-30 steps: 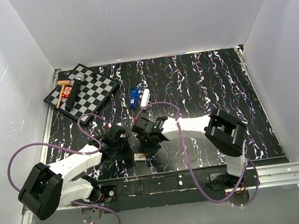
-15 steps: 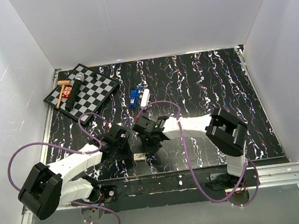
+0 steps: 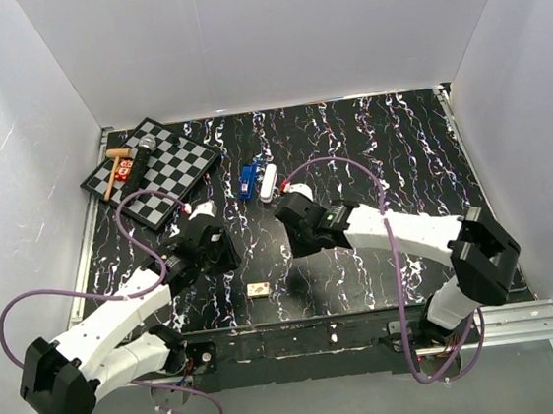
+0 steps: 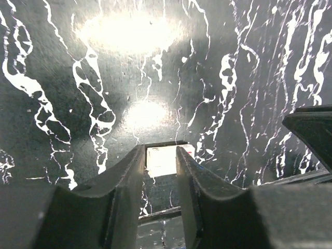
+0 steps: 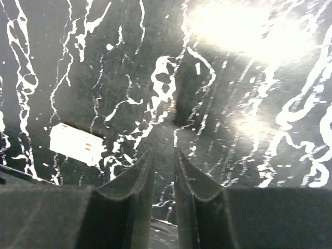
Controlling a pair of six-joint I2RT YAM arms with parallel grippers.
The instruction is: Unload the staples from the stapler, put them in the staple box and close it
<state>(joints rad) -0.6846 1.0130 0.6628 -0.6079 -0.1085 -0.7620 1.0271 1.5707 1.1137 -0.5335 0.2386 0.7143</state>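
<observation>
The stapler (image 3: 247,179) is a small blue piece with a white piece (image 3: 268,181) beside it, lying at the middle back of the black marbled table. No staples show in any view. A small tan-and-white box (image 3: 258,289) lies free near the front edge. My left gripper (image 3: 224,257) hovers to the box's left. In the left wrist view its jaws (image 4: 160,148) stand slightly open and empty, with the box (image 4: 166,158) just past the tips. My right gripper (image 3: 292,237) hangs behind and to the right of the box. In the right wrist view it (image 5: 163,151) is narrowly open, the box (image 5: 75,144) off to its left.
A checkerboard (image 3: 181,164) sits at the back left corner with a microphone (image 3: 147,145), a wooden mallet (image 3: 112,171) and a red item on it. White walls close in three sides. The table's front edge (image 3: 298,318) runs just in front of the box.
Both arms have drawn back and apart from the box, the left to the left, the right towards the back right. Both grippers have parted a little. The box has stayed in place.
</observation>
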